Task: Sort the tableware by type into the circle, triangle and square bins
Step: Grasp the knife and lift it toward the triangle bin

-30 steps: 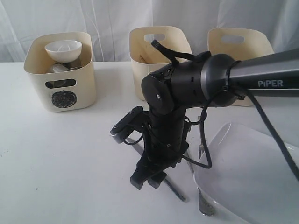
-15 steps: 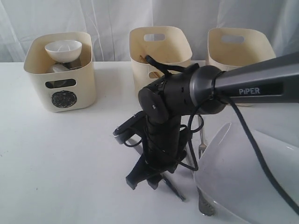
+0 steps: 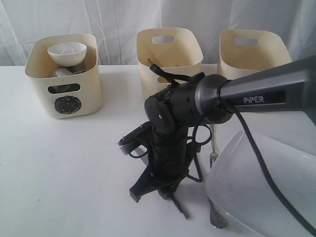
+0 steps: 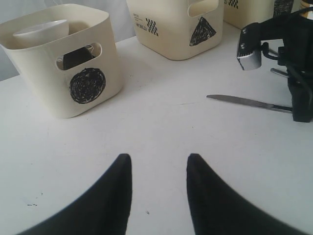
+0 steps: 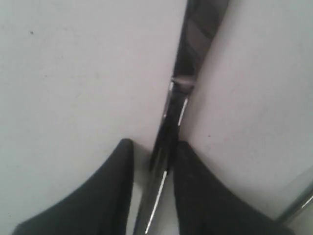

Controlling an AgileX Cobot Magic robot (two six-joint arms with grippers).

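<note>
Steel knife [image 5: 168, 122] is lying flat near the bench's [image 4: 161, 127] near edge, and we are straddling it with our right gripper [image 5: 154, 144], jaws narrowly apart, not yet clamping. Our left gripper [image 4: 157, 159] is hovering, jaws apart.

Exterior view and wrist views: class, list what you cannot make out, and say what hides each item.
Triangle bin, exterior view: its mark is behind the right arm.
Knife, right wrist view: blurred; whether the jaws grip it is unclear.
Square bin, left wrist view: cut by the top edge.
White plate, exterior view: cut by the frame edge.
</note>
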